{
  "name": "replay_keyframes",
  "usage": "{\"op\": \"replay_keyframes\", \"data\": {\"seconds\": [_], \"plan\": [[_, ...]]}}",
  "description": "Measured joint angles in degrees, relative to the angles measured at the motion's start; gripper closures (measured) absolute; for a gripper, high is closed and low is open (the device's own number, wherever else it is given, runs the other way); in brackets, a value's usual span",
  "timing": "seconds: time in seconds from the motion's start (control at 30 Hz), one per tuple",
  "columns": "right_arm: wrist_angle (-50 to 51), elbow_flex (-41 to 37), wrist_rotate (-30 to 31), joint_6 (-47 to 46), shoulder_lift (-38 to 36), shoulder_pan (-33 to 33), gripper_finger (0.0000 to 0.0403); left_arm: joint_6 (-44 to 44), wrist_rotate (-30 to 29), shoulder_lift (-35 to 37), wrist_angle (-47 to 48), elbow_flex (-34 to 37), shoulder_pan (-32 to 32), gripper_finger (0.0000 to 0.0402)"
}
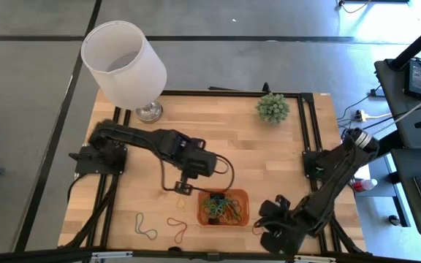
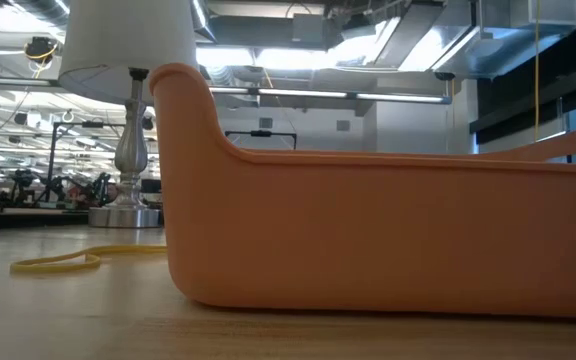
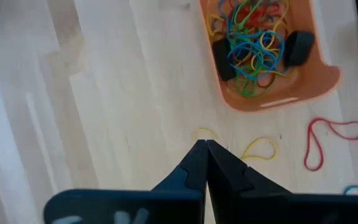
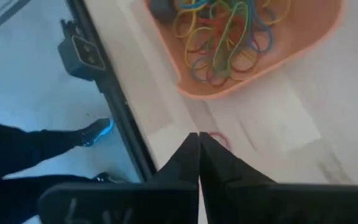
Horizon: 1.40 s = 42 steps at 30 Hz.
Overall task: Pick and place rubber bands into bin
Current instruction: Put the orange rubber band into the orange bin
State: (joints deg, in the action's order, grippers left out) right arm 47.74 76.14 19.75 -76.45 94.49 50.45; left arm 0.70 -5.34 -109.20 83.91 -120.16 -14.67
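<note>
The orange bin [image 1: 245, 199] [image 3: 278, 99] [image 4: 229, 90] stands near the table's front edge, with several coloured rubber bands [image 3: 253, 37] and two black pieces in it. My left gripper [image 1: 183, 187] [image 3: 202, 147] is shut, above the table left of the bin. Yellow band loops [image 3: 260, 148] show on either side of its tips, and a yellow band [image 2: 58, 262] lies flat on the wood. My right gripper [image 1: 260, 225] [image 4: 199, 137] is shut at the bin's near right corner, with a red band [image 4: 219, 140] just past its tips. My left gripper points steeply down over the yellow band; its own tips hide the band's middle, and it does not touch the band. My right gripper slants down over the red band; its tips cover part of the band, and I cannot tell whether it touches it.
Loose bands lie left of the bin near the front edge: a blue-green one [image 1: 146, 226] and a red one [image 1: 177, 228] [image 3: 328, 140]. A white lamp [image 1: 123, 62] stands at the far left, and a small green plant [image 1: 272, 107] at the far right. A black frame rail [image 4: 114, 106] runs along the table edge.
</note>
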Motion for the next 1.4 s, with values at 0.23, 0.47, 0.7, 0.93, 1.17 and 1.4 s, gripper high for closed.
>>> {"op": "replay_keyframes", "data": {"seconds": [0.23, 0.47, 0.7, 0.93, 1.17, 1.4], "plan": [[0.8, 5.5, -4.2, -1.3, 6.9, -0.5, 0.0397, 1.9, 2.7, 18.3, -17.8, 28.4, 1.3, 0.0400], [3.3, 5.4, -16.6, -1.5, 11.7, -1.1, 0.0356, 11.3, 5.7, 31.7, -26.2, 49.5, 1.4, 0.0400], [3.8, 5.4, -23.1, 4.6, 17.9, -1.2, 0.0288, 21.8, 6.6, 39.1, -34.1, 61.3, -1.9, 0.0400], [3.7, 5.1, -23.0, 8.3, 22.5, -1.4, 0.0255, 29.6, 3.5, 40.4, -39.2, 66.0, -5.9, 0.0399], [1.1, 2.5, -24.8, 6.9, 24.3, -0.9, 0.0317, 30.3, 0.5, 40.4, -45.4, 67.1, -7.4, 0.0399], [5.2, 2.0, -25.6, -0.1, 20.5, 1.1, 0.0388, 30.2, 0.3, 40.4, -48.3, 67.1, -7.4, 0.0399]]}}
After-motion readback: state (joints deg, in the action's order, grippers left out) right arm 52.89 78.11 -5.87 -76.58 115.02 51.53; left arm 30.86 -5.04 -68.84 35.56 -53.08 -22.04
